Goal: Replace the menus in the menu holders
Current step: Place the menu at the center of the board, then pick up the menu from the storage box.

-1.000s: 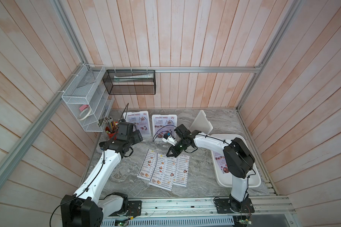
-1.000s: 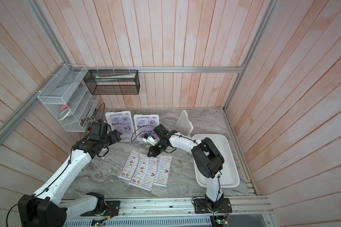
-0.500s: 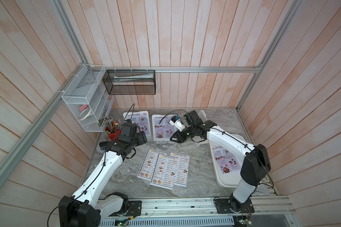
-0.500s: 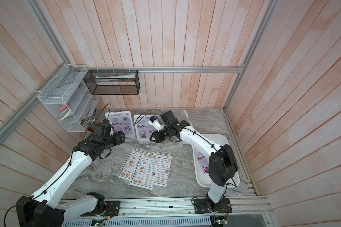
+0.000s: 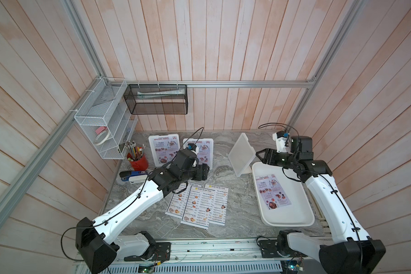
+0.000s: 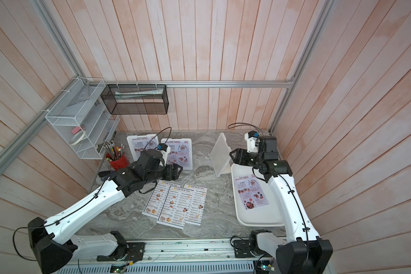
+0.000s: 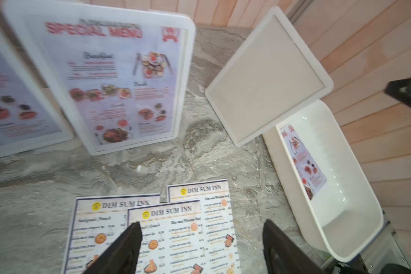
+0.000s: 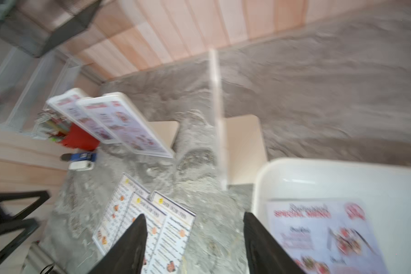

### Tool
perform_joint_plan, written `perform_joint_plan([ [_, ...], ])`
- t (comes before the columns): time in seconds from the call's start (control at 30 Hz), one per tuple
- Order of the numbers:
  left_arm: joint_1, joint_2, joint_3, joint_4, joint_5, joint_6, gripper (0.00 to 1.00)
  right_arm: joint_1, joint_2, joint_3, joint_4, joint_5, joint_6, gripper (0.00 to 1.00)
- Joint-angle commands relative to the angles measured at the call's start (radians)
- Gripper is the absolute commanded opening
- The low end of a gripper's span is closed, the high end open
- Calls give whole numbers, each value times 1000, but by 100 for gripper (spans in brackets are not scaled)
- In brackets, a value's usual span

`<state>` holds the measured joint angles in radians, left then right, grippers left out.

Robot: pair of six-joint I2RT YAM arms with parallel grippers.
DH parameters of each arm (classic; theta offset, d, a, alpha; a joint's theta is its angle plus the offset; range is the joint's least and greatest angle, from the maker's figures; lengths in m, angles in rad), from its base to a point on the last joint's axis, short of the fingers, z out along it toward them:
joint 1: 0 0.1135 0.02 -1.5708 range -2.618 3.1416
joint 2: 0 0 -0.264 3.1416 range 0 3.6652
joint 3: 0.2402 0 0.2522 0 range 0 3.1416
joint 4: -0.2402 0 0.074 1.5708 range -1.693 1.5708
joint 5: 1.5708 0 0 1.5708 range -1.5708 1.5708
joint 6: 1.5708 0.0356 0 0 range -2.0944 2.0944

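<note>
1. Notably, one white menu holder stands empty toward the back right of the marble tabletop, its foot just beside the far corner of a shallow white tray.
2. It stands portrait, long axis upright and leaning back, with its blank face turned toward the left arm's side.
3. Two filled menu holders stand side by side at back left, each portrait, facing the front and showing a lilac SPECIAL MENU page.
4. A loose SPECIAL MENU sheet lies flat in the tray, heading toward the back wall.
5. Three DIM SUM INN menus lie fanned and overlapping at centre front, headings also toward the back.
6. The left gripper hovers over the far edge of those sheets, jaws wide apart with nothing between them.
7. The right gripper, jaws likewise parted and empty, hangs above the tray's far end, pointing at the empty holder's upper edge.
8. A red cup of pencils and a stapler crowd the left edge, below a white wire rack and a black mesh basket on the walls.
9. Bare marble lies between the fanned menus and the tray, and between the filled holders and the empty one.
10. Plank walls close three sides.
</note>
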<state>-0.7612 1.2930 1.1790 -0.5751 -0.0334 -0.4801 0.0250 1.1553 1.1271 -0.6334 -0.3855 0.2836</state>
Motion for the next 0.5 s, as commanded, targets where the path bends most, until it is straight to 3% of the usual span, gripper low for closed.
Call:
perform_joint_plan([
  [0.0,-82,78,22,77,25,-45,82,-120,-53,-142,-21,143,75,67],
  [0.1,-132,143,14,158,51,-83,82,-208,-76,-253,68,138,111,67],
  [0.3,-228,279,33,269,78,-119,82,-300,24,-393,238,178,163,67],
  [0.47,-247,382,49,322,121,-138,82,-319,127,-435,340,228,187,67],
])
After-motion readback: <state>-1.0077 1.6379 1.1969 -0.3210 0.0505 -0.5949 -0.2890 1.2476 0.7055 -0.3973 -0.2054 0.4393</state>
